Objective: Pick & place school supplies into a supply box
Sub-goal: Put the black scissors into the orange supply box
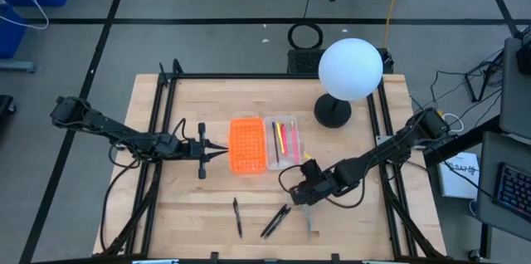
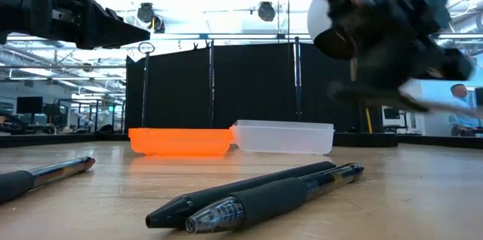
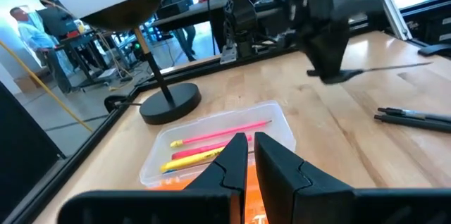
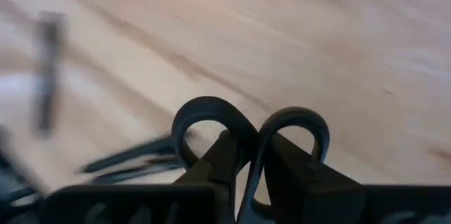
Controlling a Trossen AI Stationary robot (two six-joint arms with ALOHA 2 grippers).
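The supply box lies open mid-table: orange grid half (image 1: 247, 144) and clear half (image 1: 282, 141), which holds yellow and pink pencils (image 3: 211, 143). One black pen (image 1: 237, 217) and a pair of black pens (image 1: 275, 221) lie flat on the wood near the near edge. My right gripper (image 1: 309, 191) hovers just right of those pens, shut on the black-handled scissors (image 4: 246, 129). My left gripper (image 1: 221, 152) waits shut, level, at the left side of the orange half. My right gripper pinches the scissors between its two fingers (image 4: 218, 164) at the black handles, whose two loops (image 4: 208, 122) stick out past the fingertips. The silver blades (image 3: 384, 69) jut sideways toward the table's near edge. The scissors are lifted clear of the table.
A white globe lamp (image 1: 350, 69) on a black round base (image 1: 332, 111) stands behind the box, toward the far right. Black rails (image 1: 158, 139) run along the table's left and right sides. People (image 3: 32, 20) stand in the room beyond the table.
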